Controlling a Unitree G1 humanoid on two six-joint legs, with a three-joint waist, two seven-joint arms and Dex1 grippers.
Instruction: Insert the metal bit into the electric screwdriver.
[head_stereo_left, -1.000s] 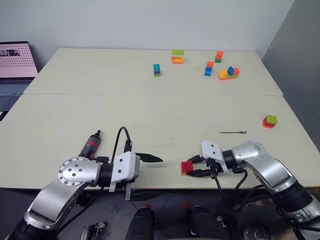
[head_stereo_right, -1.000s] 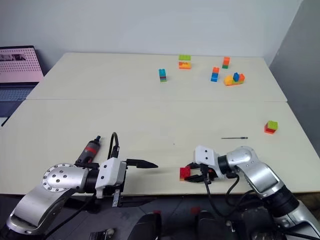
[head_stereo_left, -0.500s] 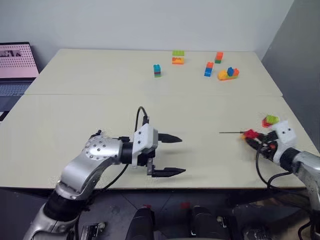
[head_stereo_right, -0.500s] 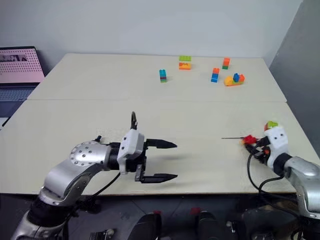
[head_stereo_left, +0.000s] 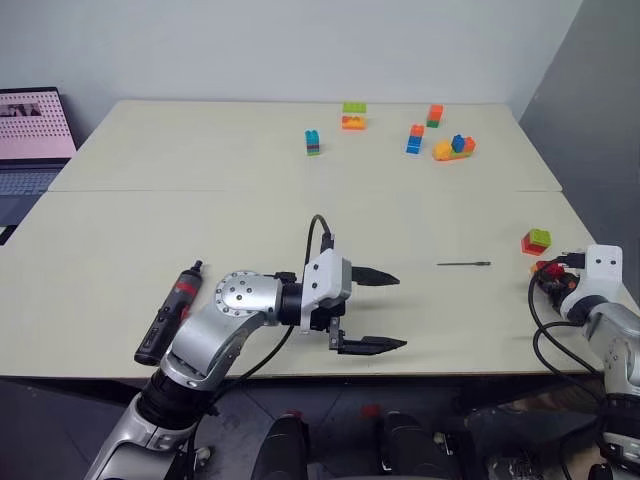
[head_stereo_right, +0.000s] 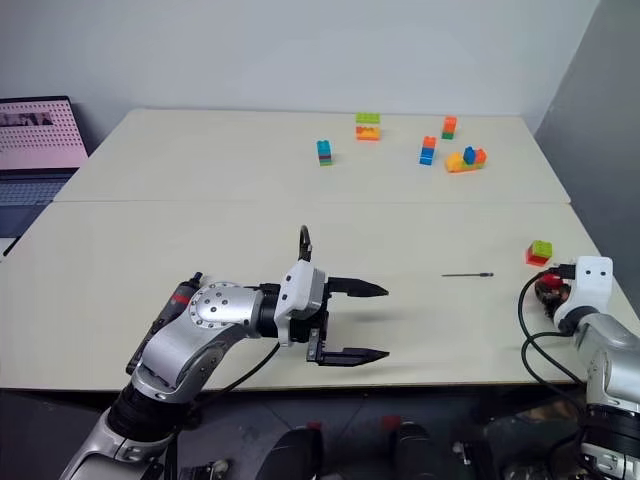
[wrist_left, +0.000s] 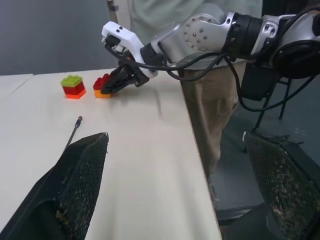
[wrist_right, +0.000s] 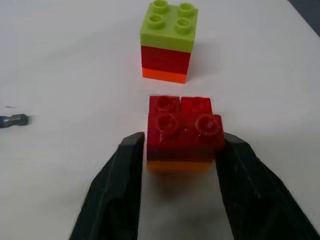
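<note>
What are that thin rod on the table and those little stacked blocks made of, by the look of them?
The metal bit looks like steel: very thin, straight, dark grey with a dull sheen. The red block between the right gripper fingers and the green-topped stack beside it look like moulded plastic: bright solid colours, smooth glossy faces and round studs on top.

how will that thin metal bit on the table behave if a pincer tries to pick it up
The metal bit is a thin, straight rod, so it probably stays stiff. It lies flat on the smooth table, so it may roll or slip when nudged, and looks hard to pinch.

toy bricks (head_stereo_left: 454, 146) on table (head_stereo_left: 200, 160); laptop (head_stereo_left: 28, 130) beside.
</note>
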